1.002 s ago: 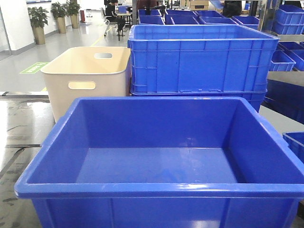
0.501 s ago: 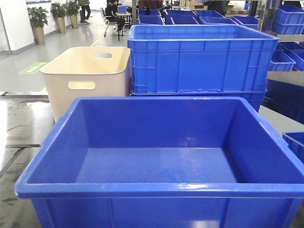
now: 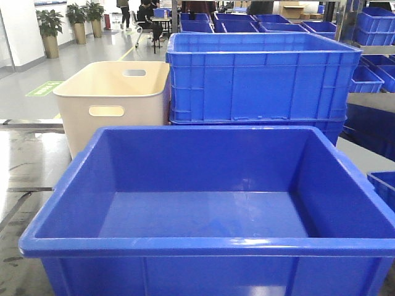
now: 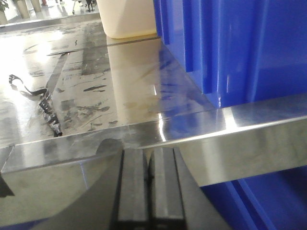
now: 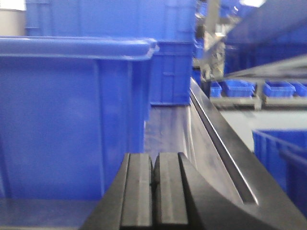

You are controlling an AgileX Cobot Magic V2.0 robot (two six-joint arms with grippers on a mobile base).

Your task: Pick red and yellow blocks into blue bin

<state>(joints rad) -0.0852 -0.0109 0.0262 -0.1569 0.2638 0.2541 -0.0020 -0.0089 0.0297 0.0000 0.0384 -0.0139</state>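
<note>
Bin (image 3: pixel 203 246) of blue plastic filled the lower half of the front view, its mouth open upward as a receptacle should stand; its floor showed bare, with no red or yellow block in it. No block of either colour appeared in any view, so where the blocks lay cannot be told. Such a scene would fit a bin awaiting blocks as well as one from which they had been taken out again.

Left gripper (image 4: pixel 149 191), at the bottom centre of its wrist view, had its two dark fingers pressed together with nothing between them. It sat low before the metal table edge (image 4: pixel 240 139), with the bin's outer wall at upper right. Right gripper (image 5: pixel 154 196), likewise at bottom centre, was closed and empty, level with the bin's side wall and below its rim. The left arm was still and the right arm moving, both beside the bin, clear of its mouth.

Behind, at middle left of the front view, stood a cream tub (image 3: pixel 111 102); at upper right, stacked blue crates (image 3: pixel 262 77). Farther off, potted plants (image 3: pixel 49 24) lined the hall.
</note>
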